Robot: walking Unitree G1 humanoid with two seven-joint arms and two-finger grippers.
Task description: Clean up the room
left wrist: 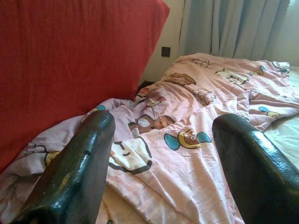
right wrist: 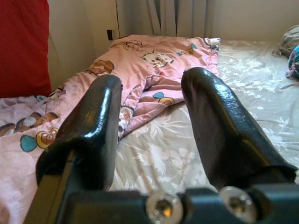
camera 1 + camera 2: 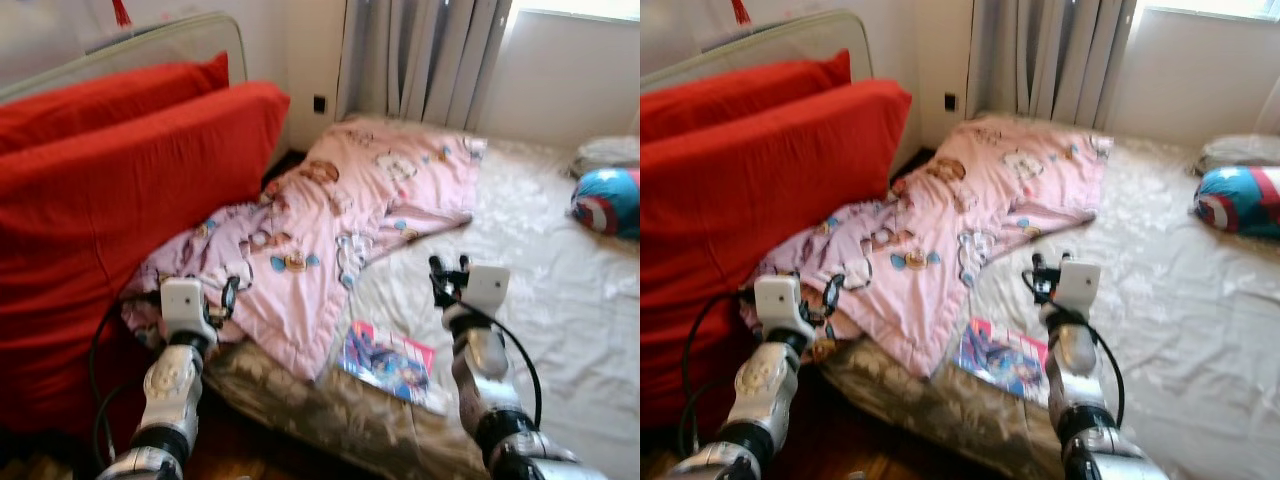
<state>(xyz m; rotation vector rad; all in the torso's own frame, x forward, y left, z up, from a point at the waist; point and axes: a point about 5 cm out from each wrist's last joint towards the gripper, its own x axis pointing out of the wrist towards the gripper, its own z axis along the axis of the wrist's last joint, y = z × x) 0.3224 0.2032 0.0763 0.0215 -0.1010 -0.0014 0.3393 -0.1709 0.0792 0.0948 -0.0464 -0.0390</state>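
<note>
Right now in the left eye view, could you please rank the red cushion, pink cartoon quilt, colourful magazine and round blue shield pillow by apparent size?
1. Red cushion
2. Pink cartoon quilt
3. Colourful magazine and round blue shield pillow: alike; the pillow is farther and cropped.

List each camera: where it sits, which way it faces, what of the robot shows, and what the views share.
Left and right eye views: on the head, looking forward and down at the bed, with both silver arms, left gripper and right gripper.
Left wrist view: along its open fingers over the pink blanket, beside the red pillow.
Right wrist view: along its open fingers toward the curtain.
Shared: all show the pink blanket.
</note>
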